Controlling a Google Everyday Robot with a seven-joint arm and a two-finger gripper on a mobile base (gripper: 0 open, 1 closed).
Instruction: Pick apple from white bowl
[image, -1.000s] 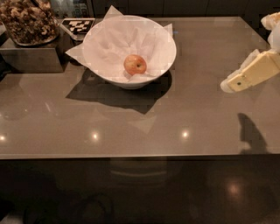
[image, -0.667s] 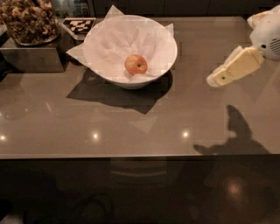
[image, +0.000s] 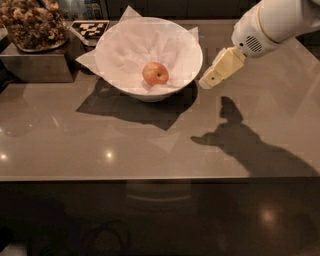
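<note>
The white arm (image: 280, 22) extends from the upper right, its cream pincer (image: 214, 76) angled down-left.

Glossy grey-brown table (image: 150, 150) (small light glints near the front), dark below.

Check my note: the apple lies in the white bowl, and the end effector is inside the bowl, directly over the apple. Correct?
No. The camera view shows the end effector outside the white bowl, beside its rim on the picture's right. The apple does lie in the bowl.
</note>
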